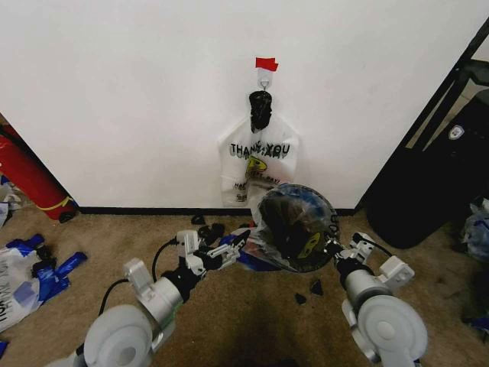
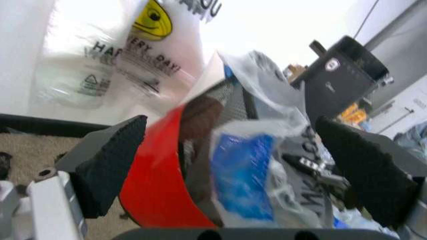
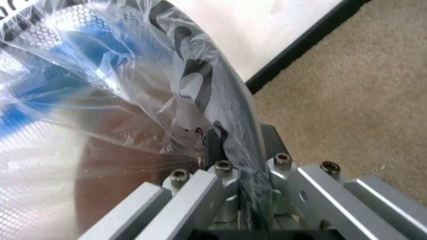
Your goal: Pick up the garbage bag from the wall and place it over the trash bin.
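Crinkly garbage bag drapes over the trash bin, which is tilted up off the carpet before the wall. Right gripper has its jaws closed on the bin's rim with bag film pinched between them. Left gripper has its jaws spread wide, the bin's red base and blue-handled plastic lying between the pads.

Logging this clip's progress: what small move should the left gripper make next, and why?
Probably close the left gripper on the loose fold of thin see-through plastic garbage bag with blue handles: its pads stand open either side of it, while the right gripper clamps the bagged rim of the round black wire-mesh trash bin.
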You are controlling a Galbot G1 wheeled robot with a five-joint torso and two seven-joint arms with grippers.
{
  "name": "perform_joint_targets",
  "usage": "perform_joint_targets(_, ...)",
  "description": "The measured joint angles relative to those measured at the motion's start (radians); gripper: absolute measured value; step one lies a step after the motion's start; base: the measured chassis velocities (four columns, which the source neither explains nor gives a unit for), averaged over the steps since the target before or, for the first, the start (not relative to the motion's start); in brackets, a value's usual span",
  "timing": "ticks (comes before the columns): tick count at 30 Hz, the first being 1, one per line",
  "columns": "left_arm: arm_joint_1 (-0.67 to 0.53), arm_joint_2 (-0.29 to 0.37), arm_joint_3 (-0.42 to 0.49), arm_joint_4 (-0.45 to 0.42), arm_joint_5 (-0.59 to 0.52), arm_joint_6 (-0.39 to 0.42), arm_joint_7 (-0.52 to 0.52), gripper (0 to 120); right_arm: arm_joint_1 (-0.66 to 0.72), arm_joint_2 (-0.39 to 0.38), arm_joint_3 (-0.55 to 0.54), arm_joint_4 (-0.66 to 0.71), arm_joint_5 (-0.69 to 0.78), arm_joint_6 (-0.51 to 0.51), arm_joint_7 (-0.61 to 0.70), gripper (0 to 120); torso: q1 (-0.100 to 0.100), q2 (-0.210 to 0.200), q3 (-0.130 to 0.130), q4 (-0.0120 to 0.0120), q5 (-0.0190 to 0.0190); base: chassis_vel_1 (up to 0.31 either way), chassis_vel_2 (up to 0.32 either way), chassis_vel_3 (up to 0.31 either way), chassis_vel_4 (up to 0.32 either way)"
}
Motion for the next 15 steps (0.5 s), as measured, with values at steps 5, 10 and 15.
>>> perform_joint_targets(5, 0.028, -0.015, 0.006, 0.013, 0.075, -0.026, 0.011, 87, -0.002, 0.006, 0.016, 0.005, 0.023, -0.006, 0.016, 0, 0.0, 0.0, 0.0, 0.0002, 0.0002, 0.0, 0.0, 0.0, 0.0)
perform_joint_targets(10, 0.039, -0.022, 0.009, 0.013, 0.088, -0.032, 0.013, 71, -0.003, 0.013, 0.016, 0.007, 0.025, -0.009, 0.022, 0, 0.0, 0.0, 0.0, 0.0002, 0.0002, 0.0, 0.0, 0.0, 0.0)
perform_joint_targets(15, 0.042, -0.026, 0.015, 0.013, 0.097, -0.039, 0.011, 54, -0.003, 0.024, 0.016, 0.021, 0.035, -0.012, 0.028, 0, 0.0, 0.0, 0.0, 0.0003, 0.0001, 0.0, 0.0, 0.0, 0.0)
